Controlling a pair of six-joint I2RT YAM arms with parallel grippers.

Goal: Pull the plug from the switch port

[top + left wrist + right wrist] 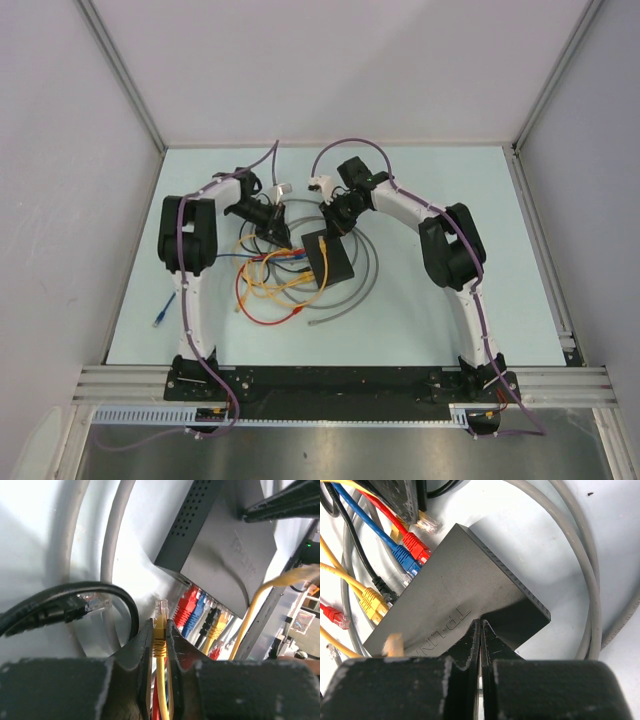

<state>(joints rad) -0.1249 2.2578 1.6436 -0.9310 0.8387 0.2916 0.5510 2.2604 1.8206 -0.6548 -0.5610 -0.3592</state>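
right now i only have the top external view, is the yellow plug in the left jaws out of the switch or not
Observer: Out. The left wrist view shows the free yellow plug clear of the switch, with the left gripper jaws shut on its boot.
Operator: ok what's plugged into the switch
Observer: Four in a row along the port edge: a red plug, a blue plug, a black plug and a second yellow plug.
Operator: and the right arm, can't see its tips
Observer: The right wrist view shows the right gripper with jaws shut and empty, its tips set down on the switch's top face.
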